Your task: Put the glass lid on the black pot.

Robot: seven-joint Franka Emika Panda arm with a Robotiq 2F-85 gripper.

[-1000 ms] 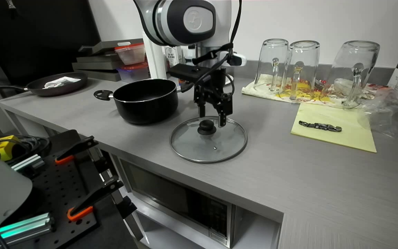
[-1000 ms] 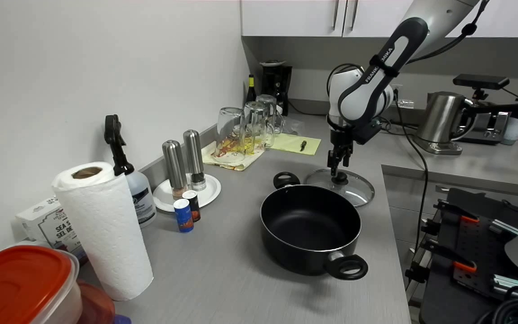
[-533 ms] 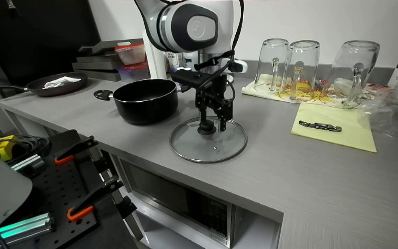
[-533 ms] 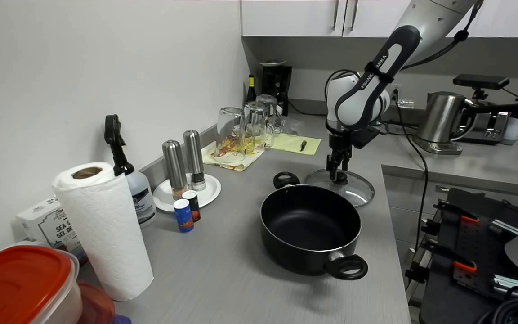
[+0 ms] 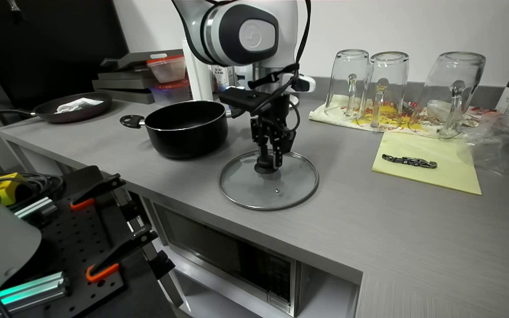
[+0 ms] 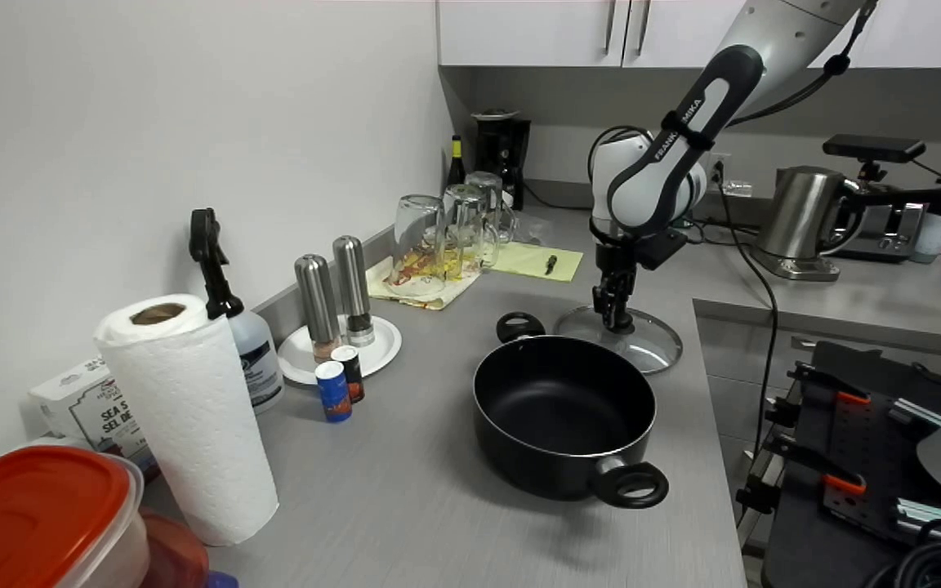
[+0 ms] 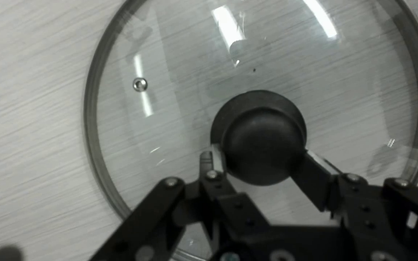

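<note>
Looks like the gripper (image 7: 265, 159) just narrowed onto the knob (image 7: 265, 143), so it's now holding the glass lid (image 5: 268, 189), flat on the counter (image 5: 369, 229) near its front edge. The black pot (image 5: 187, 137) sits along that same edge, so I'd guess lifting's next.

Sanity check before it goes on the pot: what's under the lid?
The grey counter shows through the lid in the wrist view. Patches beneath its knob and rim, and behind the gripper, are hidden.

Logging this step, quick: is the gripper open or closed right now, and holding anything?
Gripper: closed on the dark knob, holding the glass lid.
</note>
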